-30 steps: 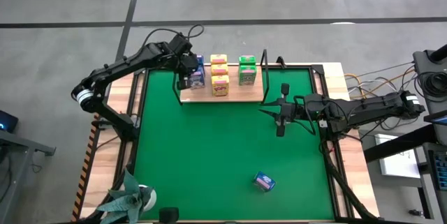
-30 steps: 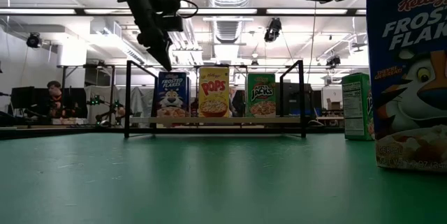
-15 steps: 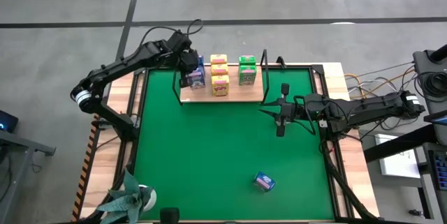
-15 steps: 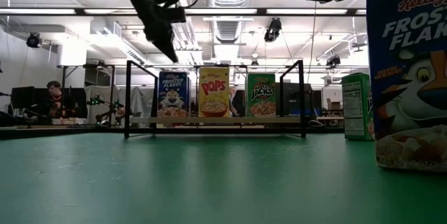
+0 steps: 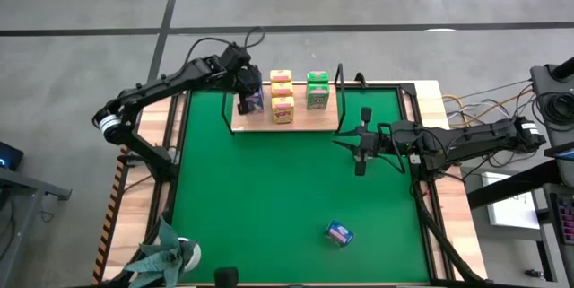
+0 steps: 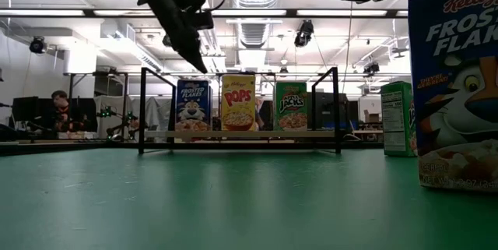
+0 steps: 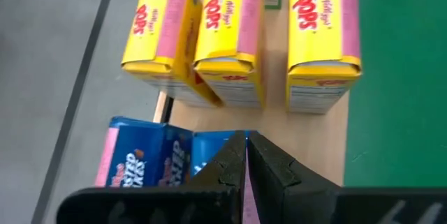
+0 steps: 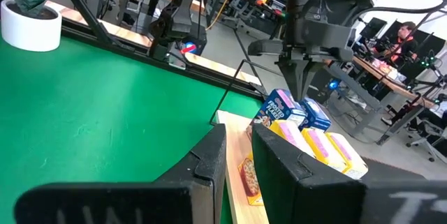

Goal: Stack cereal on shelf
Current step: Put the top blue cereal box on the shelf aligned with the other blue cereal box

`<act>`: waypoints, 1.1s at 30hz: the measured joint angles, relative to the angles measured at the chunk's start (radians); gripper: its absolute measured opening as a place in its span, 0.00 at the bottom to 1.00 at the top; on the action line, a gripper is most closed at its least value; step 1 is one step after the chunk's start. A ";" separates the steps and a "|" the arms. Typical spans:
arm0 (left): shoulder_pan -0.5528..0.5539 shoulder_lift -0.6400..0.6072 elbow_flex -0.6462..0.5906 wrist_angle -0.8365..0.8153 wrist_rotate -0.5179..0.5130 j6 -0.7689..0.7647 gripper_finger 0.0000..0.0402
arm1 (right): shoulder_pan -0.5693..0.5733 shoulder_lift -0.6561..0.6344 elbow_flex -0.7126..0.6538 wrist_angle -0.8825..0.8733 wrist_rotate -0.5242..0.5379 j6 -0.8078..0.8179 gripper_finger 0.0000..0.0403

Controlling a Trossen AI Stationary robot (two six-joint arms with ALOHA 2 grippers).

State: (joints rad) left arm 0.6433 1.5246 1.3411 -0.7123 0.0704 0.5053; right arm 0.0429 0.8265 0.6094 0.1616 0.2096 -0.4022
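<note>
From above, the wooden shelf (image 5: 280, 116) lies along the far edge of the green mat (image 5: 269, 207). On it stand blue Frosted Flakes boxes (image 5: 252, 96) at the left end, yellow Pops boxes (image 5: 282, 96) in the middle and green Apple Jacks boxes (image 5: 317, 90) to the right. The left gripper (image 5: 244, 101) hovers over the blue boxes, fingers pressed together and empty. The right gripper (image 5: 359, 141) hangs over the mat just right of the shelf; from here its fingers show only a narrow gap with nothing in it. One more blue box (image 5: 338, 232) lies alone on the mat near the front edge.

At table height, the shelf (image 6: 241, 134) with its black wire uprights carries a Frosted Flakes box (image 6: 191, 105), a Pops box (image 6: 238, 102) and an Apple Jacks box (image 6: 290, 105) upright, side by side. The left gripper (image 6: 199, 65) points down above the blue box, apart from it. A blue box (image 6: 454, 79) fills the near right edge, with a green box (image 6: 398, 117) behind it.

The left wrist view shows clenched fingers (image 7: 230, 167) over blue boxes (image 7: 150, 161), with three Pops boxes (image 7: 237, 35) beyond on the board.

The right wrist view shows that arm's fingers (image 8: 209, 158) slightly parted and empty, facing the shelf end, where the left gripper (image 8: 299, 88) hangs above the blue boxes (image 8: 283, 109).
</note>
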 joint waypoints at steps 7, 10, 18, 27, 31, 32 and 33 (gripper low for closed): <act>-0.001 0.000 -0.052 0.040 0.000 -0.017 0.00 | 0.000 0.000 0.000 0.000 0.000 0.000 0.15; -0.001 0.000 -0.055 0.040 0.001 -0.018 0.00 | 0.000 0.000 0.000 0.000 0.000 0.001 0.15; -0.003 0.000 -0.053 0.033 0.001 0.014 0.00 | 0.000 0.000 0.000 0.000 0.000 0.001 0.15; -0.003 0.000 -0.052 0.022 0.064 0.113 0.00 | 0.000 0.000 0.000 0.000 0.000 0.000 0.15; -0.003 0.000 -0.052 0.022 0.071 0.115 0.00 | 0.000 0.000 0.000 0.000 0.000 0.001 0.15; -0.003 0.000 -0.052 0.023 0.071 0.113 0.00 | 0.000 0.000 0.000 0.000 0.000 0.001 0.15; -0.003 0.000 -0.052 0.023 0.071 0.113 0.00 | 0.000 0.000 0.000 0.000 0.000 0.000 0.15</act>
State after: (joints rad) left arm 0.6403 1.5244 1.2892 -0.6895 0.1410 0.6180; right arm 0.0429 0.8265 0.6094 0.1616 0.2096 -0.4019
